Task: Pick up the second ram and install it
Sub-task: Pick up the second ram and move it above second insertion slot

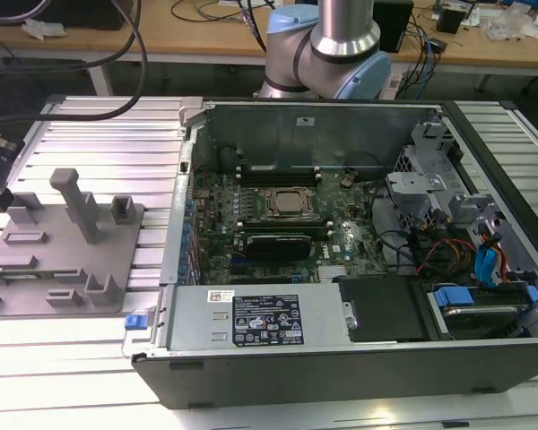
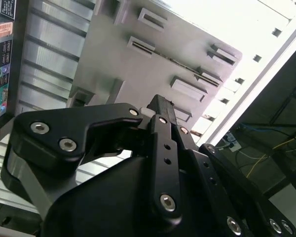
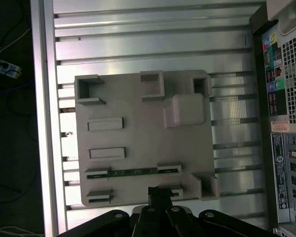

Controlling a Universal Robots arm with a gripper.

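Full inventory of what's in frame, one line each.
ram stick: one, green, in a holder on the fixture plate
fixture plate: one, grey, on the table beside the case
computer case: one, black, open, exterior view's right
processor: one, silver, mid-motherboard
power supply: one, silver, along the case's near edge
table: one, slotted aluminium, under everything
arm: one, silver and blue, behind the case
gripper: one, black, over the plate near the ram stick
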